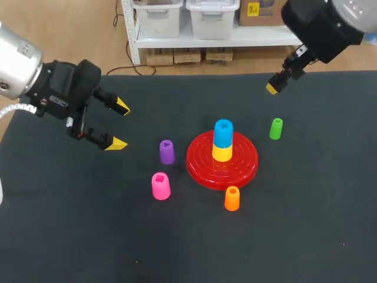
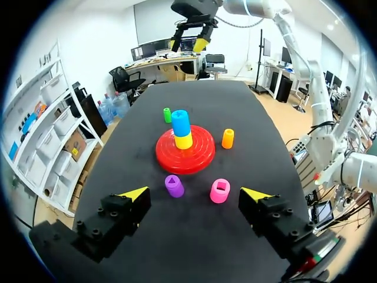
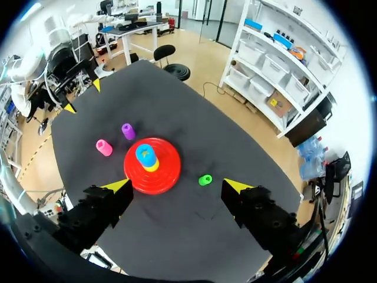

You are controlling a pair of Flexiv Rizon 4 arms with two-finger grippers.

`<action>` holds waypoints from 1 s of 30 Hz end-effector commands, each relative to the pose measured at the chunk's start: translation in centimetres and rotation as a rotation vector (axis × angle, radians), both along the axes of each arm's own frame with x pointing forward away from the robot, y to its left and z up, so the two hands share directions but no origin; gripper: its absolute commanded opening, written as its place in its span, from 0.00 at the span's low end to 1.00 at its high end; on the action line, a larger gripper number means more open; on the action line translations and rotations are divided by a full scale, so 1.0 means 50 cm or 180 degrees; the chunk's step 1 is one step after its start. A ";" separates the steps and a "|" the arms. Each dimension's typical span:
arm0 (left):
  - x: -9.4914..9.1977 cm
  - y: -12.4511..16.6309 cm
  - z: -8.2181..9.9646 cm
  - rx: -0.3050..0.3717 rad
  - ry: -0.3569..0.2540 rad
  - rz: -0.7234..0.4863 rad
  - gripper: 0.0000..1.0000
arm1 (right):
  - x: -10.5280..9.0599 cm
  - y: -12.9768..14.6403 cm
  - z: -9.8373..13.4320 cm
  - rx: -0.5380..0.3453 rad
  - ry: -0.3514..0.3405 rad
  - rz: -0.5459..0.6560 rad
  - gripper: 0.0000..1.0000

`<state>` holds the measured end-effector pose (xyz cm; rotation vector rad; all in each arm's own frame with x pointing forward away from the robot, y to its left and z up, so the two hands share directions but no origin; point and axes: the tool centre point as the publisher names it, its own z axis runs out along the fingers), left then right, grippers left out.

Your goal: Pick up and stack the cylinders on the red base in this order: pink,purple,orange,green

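Pink cylinder (image 2: 220,191) lies ahead of the empty left hand (image 2: 195,193), fingers (image 2: 134,193) spread wide.

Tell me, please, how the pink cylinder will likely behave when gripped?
The pink cylinder looks like glossy moulded plastic, so probably stiff and slippery. Its top hole suggests a light, hollow body. Standing upright, it should not roll unless toppled.

In the head view you see only one yellow tip of the right gripper (image 1: 273,87) — its other finger is hidden behind it. The left arm (image 1: 26,68) is cut off at the left edge, the right arm (image 1: 324,23) at the far one. The blue cylinder (image 1: 223,133) covers the top of the yellow cylinder (image 1: 222,153), and both hide the middle of the red base (image 1: 200,168).
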<state>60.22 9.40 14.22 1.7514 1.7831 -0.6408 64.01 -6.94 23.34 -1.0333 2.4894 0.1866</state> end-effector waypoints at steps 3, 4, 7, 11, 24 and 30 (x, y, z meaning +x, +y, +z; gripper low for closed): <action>0.000 0.000 -0.001 0.0002 -0.0004 0.0002 1.00 | -0.005 0.004 -0.001 -0.0038 -0.0050 -0.0040 1.00; 0.000 0.000 -0.001 0.0002 -0.0004 0.0002 1.00 | -0.005 0.004 -0.001 -0.0038 -0.0050 -0.0040 1.00; 0.000 0.000 -0.001 0.0002 -0.0004 0.0002 1.00 | -0.005 0.004 -0.001 -0.0038 -0.0050 -0.0040 1.00; 0.000 0.000 -0.001 0.0002 -0.0004 0.0002 1.00 | -0.009 0.009 0.010 -0.0105 -0.0090 0.0039 1.00; 0.000 0.000 -0.001 0.0002 -0.0004 0.0002 1.00 | -0.120 0.186 -0.018 -0.0253 0.0129 0.1025 1.00; 0.000 0.000 -0.001 0.0002 -0.0004 0.0002 1.00 | -0.154 0.225 -0.060 -0.0352 0.0305 0.1204 1.00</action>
